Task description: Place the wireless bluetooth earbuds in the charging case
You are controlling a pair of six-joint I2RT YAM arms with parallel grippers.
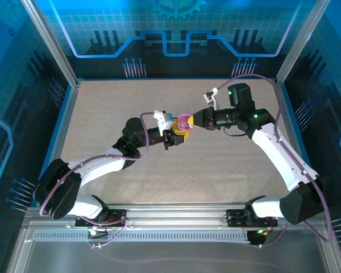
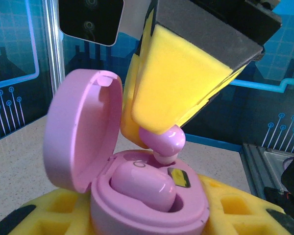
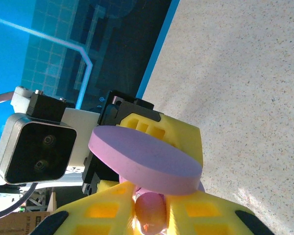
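Observation:
A pink charging case sits upright between the yellow pads of my left gripper, which is shut on its base. Its lid stands open to the back. One pink earbud lies seated in the near well. My right gripper is shut on a second pink earbud. That second earbud has its tip touching the case's far well beside the seated one. From above, the case hangs over mid-table between my left gripper and my right gripper.
The speckled beige table is fenced by aluminium posts and blue printed walls. The left wrist camera sits close to my right gripper's fingers. Both arms meet near the centre, raised above the surface.

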